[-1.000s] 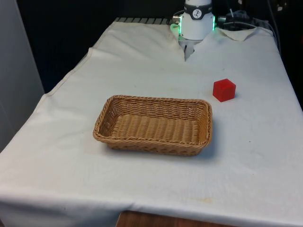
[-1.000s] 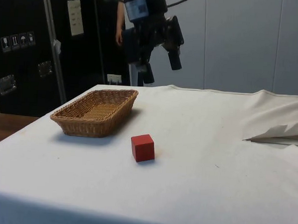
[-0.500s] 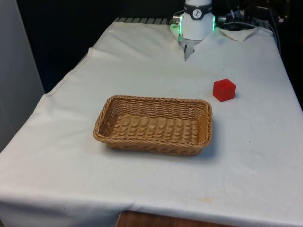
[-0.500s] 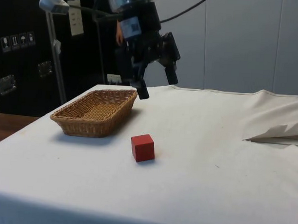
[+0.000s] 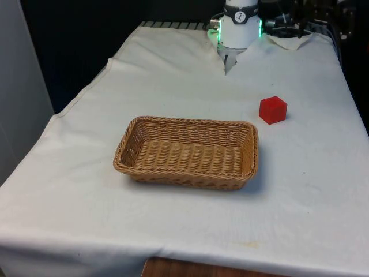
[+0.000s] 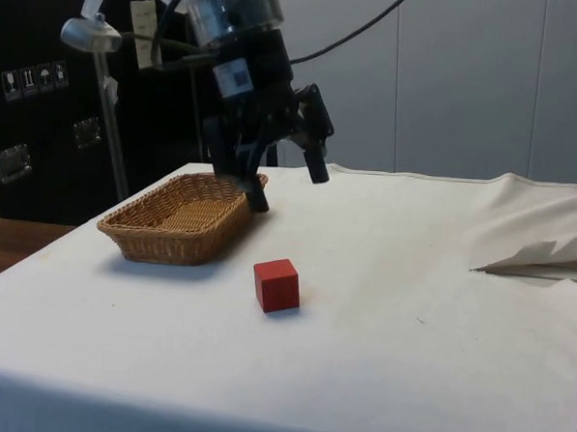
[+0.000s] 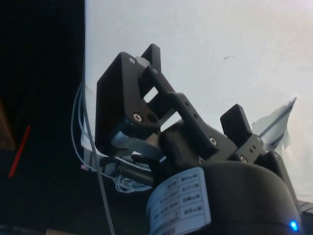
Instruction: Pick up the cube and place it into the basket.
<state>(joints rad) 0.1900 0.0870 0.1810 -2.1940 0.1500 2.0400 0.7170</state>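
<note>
A red cube (image 5: pixel 273 109) rests on the white cloth, to the front view's right of the basket and a little farther back. The brown wicker basket (image 5: pixel 187 153) lies in the middle of the table with nothing in it. In the side view the cube (image 6: pixel 276 285) is in front of the basket (image 6: pixel 182 225). My black gripper (image 6: pixel 288 185) hangs tilted above the cloth, higher than the cube and well away from the basket. It is open, and between its fingers in the wrist view there is just cloth around the gripper (image 7: pixel 193 82).
The robot's base (image 5: pixel 239 29) stands at the table's far end. A raised fold of cloth (image 6: pixel 538 256) lies at the side view's right. The table's front edge (image 5: pixel 190 259) runs well below the basket in the front view.
The gripper has come down and shifted towards the basket in the side view, ending nearer the cube. Cube and basket have stayed put.
</note>
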